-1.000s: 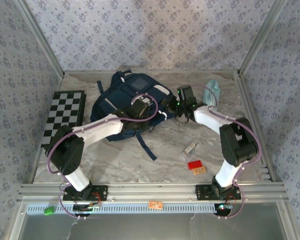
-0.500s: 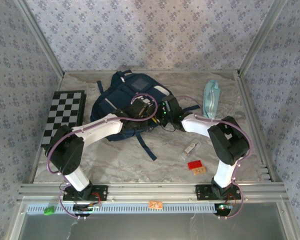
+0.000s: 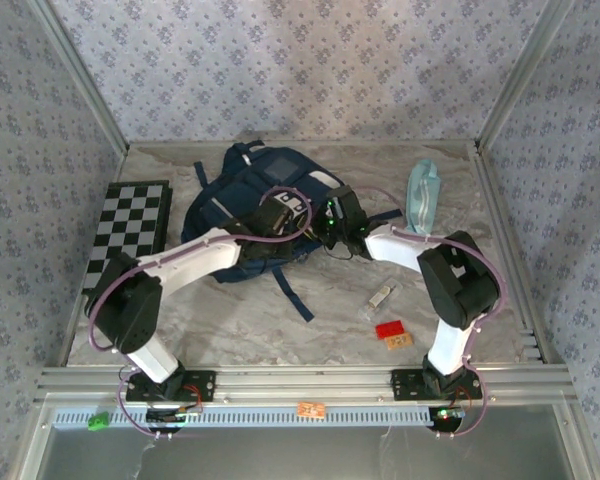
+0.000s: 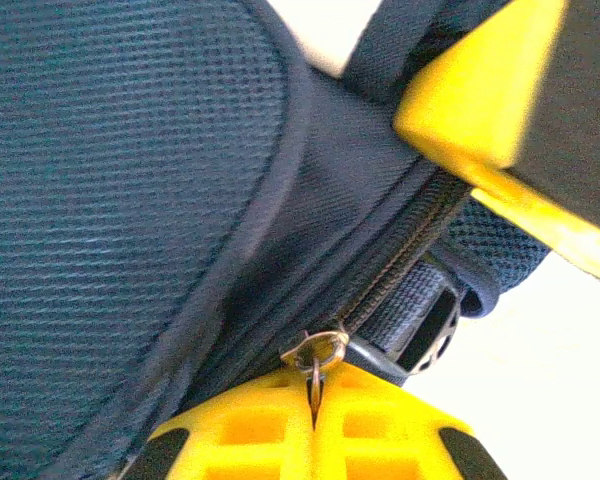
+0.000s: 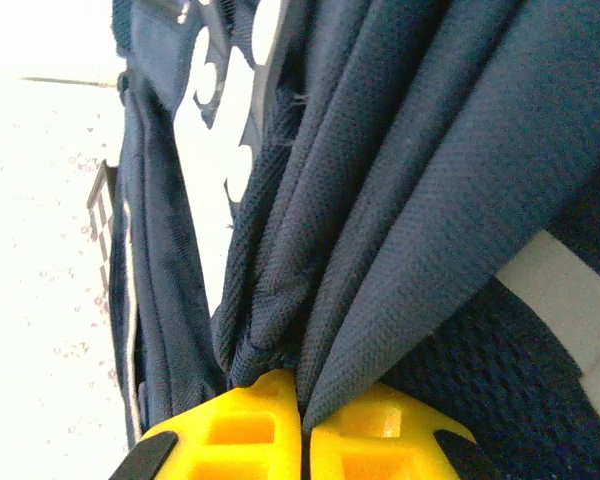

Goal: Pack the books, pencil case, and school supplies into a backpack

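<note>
A: Overhead view first. Where was the bag?
B: The backpack [image 3: 250, 190] lay at the back middle of the table [image 3: 230, 310], with its straps trailing toward the near edge. The left gripper [image 3: 283, 213] sat over its right-hand part. The right gripper [image 3: 332, 215] was just beside it at the bag's right edge. The jaws were too small to read there.

A: Other items?
B: The pencil case [image 3: 423, 195] lay at back right, well apart from the bag. The school supplies [image 3: 380, 298] lay on bare table in front of the right arm, near a red piece [image 3: 388, 328] and an orange piece [image 3: 400, 341]. A checkered board [image 3: 130, 235] lay left of the bag.

A: Left wrist?
B: The left gripper was clamped tight on the zipper pull [image 4: 316, 350], its metal ring pinched between the yellow fingers. The zipper track [image 4: 400, 260] ran up and to the right across navy mesh.

A: Right wrist?
B: The right gripper was closed on a fabric fold [image 5: 280, 330] of the backpack, the cloth pinched between the yellow pads. A white stripe [image 5: 560, 275] showed to the right.
</note>
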You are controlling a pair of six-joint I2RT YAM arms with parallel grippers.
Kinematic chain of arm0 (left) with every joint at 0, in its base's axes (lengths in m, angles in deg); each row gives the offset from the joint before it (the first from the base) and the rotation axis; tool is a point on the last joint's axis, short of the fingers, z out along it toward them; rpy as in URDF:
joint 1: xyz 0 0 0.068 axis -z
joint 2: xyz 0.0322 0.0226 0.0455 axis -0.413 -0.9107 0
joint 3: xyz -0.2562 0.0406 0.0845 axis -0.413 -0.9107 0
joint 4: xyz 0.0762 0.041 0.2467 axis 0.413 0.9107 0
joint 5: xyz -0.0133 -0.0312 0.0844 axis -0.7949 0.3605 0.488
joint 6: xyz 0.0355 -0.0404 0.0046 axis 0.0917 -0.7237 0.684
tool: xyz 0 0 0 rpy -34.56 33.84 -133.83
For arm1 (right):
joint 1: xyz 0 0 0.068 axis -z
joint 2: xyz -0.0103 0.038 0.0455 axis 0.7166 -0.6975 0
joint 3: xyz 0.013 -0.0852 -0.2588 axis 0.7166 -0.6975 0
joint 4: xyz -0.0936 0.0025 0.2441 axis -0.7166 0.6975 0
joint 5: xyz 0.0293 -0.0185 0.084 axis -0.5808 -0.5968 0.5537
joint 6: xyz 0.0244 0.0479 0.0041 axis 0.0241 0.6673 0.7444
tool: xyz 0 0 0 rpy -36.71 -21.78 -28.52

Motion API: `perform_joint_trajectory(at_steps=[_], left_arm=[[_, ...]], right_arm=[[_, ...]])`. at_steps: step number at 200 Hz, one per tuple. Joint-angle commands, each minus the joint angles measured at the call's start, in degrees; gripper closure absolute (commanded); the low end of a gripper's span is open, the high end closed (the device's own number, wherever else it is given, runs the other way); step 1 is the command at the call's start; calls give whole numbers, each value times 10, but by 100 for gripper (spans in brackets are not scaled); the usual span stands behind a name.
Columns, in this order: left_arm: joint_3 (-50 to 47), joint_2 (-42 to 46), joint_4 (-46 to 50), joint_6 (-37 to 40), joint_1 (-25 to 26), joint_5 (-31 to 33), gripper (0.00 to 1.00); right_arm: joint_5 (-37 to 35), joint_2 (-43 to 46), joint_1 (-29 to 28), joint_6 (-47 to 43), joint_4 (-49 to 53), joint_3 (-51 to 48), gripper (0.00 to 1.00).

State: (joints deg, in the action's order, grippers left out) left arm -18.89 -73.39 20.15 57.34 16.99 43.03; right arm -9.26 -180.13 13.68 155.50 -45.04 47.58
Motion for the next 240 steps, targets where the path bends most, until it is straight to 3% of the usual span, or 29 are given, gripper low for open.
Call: perform_joint_trajectory(at_steps=[1,30,61,100,124,160,240], left_arm=[[-33,46,90,9,-54,53,100],[-71,80,91,12,-95,56,100],[-71,81,97,39,-100,29,100],[-68,97,127,36,-100,69,100],[-81,118,124,49,-100,22,100],[-72,96,202,30,-112,64,100],[-55,78,225,14,-170,112,100]], right_arm=[[-19,42,59,-64,68,10,100],[16,40,86,-98,101,34,100],[23,27,101,-134,149,77,100],[23,24,110,-154,171,108,100],[14,18,111,-165,183,120,100],[26,13,112,-163,184,133,100],[38,22,109,-175,194,135,100]])
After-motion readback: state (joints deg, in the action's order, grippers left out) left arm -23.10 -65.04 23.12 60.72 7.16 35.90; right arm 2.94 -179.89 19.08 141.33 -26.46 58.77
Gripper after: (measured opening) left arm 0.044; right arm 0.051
